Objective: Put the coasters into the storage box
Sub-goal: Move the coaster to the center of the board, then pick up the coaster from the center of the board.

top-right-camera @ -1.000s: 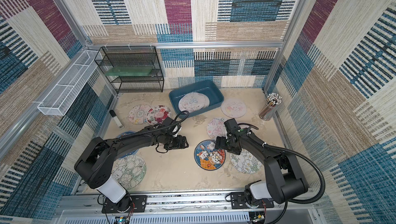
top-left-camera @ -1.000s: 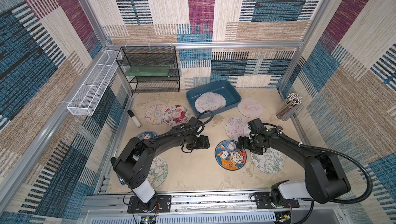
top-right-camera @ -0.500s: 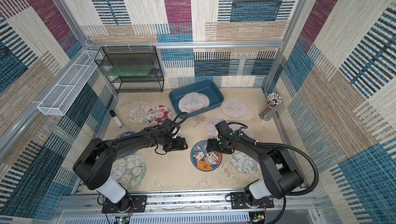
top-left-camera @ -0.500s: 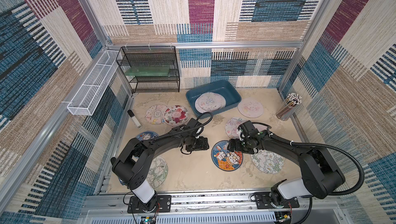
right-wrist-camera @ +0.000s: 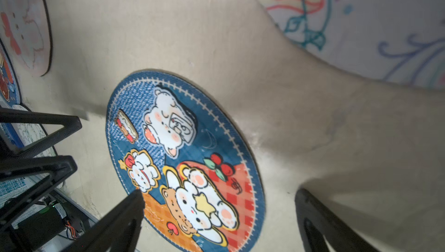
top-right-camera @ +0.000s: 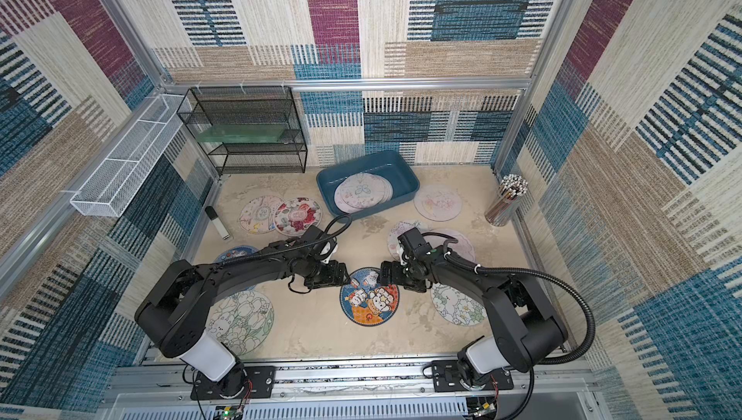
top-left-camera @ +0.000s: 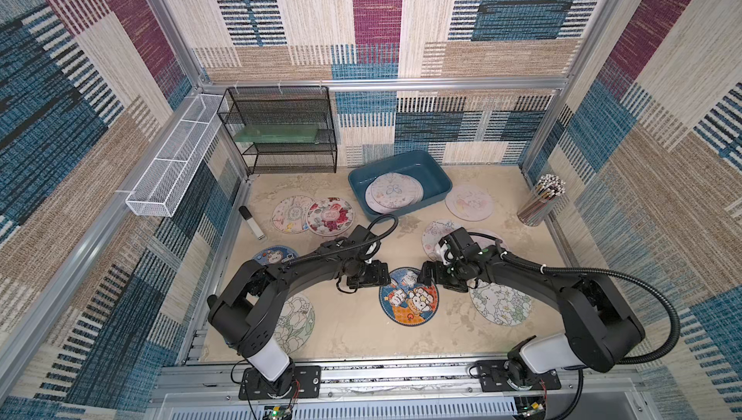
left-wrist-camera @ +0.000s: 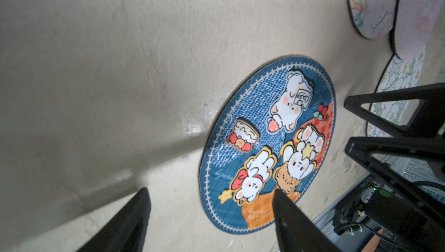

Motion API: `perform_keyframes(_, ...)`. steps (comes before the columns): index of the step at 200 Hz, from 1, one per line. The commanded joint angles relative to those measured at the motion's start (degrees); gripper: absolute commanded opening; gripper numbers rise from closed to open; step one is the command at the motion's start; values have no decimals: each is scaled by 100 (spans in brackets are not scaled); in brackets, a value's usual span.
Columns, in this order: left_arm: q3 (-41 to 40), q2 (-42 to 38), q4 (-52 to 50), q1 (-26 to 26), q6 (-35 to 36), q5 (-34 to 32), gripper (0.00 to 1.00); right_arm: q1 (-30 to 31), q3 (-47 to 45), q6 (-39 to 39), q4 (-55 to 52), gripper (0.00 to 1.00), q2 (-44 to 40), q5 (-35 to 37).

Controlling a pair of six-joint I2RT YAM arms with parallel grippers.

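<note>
A dark blue coaster printed with bunnies and a bear lies flat on the table between my two grippers. My left gripper stands open at its left edge, one finger over the rim. The right gripper is open at the opposite edge, straddling the coaster low over the table. The teal storage box sits at the back with a stack of pale coasters inside. Several other coasters lie about, such as a pink one and a red floral one.
A black wire-mesh rack stands at the back left and a white mesh basket hangs on the left wall. A cup of pencils is at the back right. A white and black marker lies near the left edge.
My right gripper has travelled left, and the dark blue coaster has slid left with it towards the left gripper. The left gripper has barely moved.
</note>
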Motion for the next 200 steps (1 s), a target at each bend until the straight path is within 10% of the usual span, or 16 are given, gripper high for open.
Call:
perform_keyframes(1,-21,81,50,-23,137,212,77,-79,-229,-225,-297,94,-165,-322)
perform_keyframes(200,-25,458,56,-393,67,176,62,253,-722,-305,60,86,192,-494)
